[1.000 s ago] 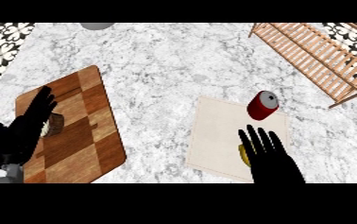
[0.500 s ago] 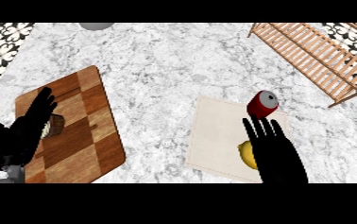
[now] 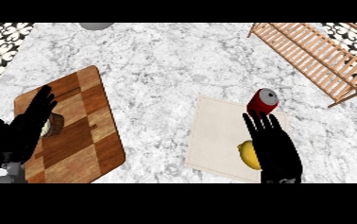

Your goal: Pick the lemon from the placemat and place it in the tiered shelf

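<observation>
Yellow lemon (image 3: 247, 154) lies on the cream placemat (image 3: 216, 138), partly hidden under the right hand (image 3: 276, 147), whose fingers are straight and open above it. A red can (image 3: 262, 101) stands just beyond the fingertips. The wooden shelf (image 3: 310, 53) sits well apart. The left hand (image 3: 29, 124) rests open over a cutting board (image 3: 83, 124).

We see a white marbled counter (image 3: 160, 72). On it lie a checkered wooden board (image 3: 87, 124) at the left, a pale placemat (image 3: 216, 138) toward the right, and a slatted wooden shelf (image 3: 310, 53) at the upper right.
</observation>
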